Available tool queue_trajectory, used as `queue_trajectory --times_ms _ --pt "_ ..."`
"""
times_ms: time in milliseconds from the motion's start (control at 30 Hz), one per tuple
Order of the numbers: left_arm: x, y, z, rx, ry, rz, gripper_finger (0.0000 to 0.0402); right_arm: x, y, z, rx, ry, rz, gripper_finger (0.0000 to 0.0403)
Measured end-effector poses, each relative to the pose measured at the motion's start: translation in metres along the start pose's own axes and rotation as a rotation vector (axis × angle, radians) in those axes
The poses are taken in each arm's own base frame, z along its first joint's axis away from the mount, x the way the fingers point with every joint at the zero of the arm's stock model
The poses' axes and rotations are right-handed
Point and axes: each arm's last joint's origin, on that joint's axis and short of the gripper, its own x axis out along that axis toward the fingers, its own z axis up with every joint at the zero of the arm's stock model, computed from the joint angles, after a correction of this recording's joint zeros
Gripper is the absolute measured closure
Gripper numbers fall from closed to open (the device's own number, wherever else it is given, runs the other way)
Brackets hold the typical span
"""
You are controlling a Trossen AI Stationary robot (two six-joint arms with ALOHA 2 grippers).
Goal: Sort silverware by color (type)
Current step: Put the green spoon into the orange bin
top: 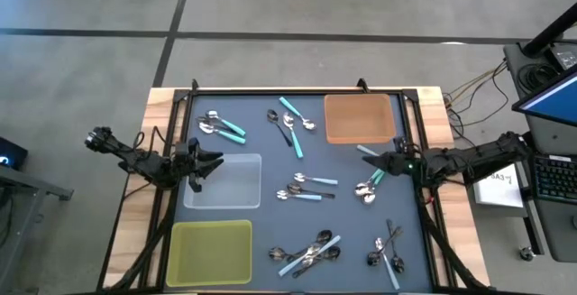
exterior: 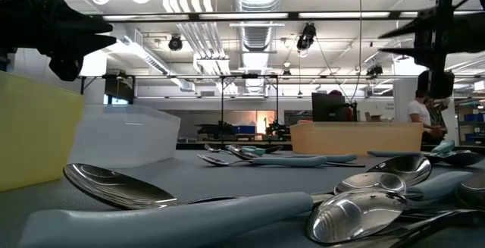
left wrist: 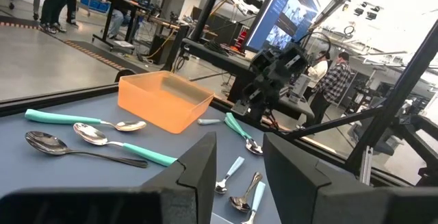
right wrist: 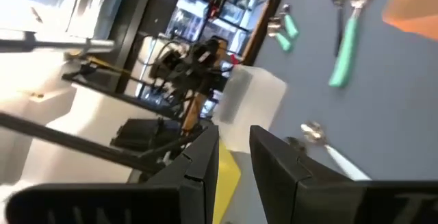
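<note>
Both jaws slightly spread and empty, left gripper [top: 215, 160] and right gripper [top: 368, 160] hover apart, poised before teal-handled and blue-handled metal spoons [top: 306, 187] scattered between them across the grey table [top: 352, 232], awaiting sorting.

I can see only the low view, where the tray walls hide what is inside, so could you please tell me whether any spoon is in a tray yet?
Observer: None yet. From above, the orange tray, the clear tray and the yellow tray hold no spoons.
Operator: Thank you. Where is the right gripper?
Observer: The right gripper hovers by a corner of the orange tray, above some teal-handled spoons. Its fingers are apart with nothing between them.
Operator: And the left one?
Observer: The left gripper hovers over the clear tray's left edge, open and empty.
</note>
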Motion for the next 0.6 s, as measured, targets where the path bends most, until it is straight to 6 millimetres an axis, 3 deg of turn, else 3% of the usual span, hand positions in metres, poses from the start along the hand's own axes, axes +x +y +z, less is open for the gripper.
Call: queue_trajectory --times_ms 200,400,600 --pt "0.0 0.0 0.0 0.0 0.0 0.0 0.0299 0.006 0.032 0.012 -0.237 0.024 -0.039 0.0328" --pt "0.0 0.0 0.0 0.0 0.0 0.0 0.0299 0.004 0.045 0.018 -0.491 0.242 -0.366 0.0328" --pt "0.0 0.0 0.0 0.0 0.0 0.0 0.0299 -0.005 0.057 0.027 -0.529 0.368 -0.55 0.032"
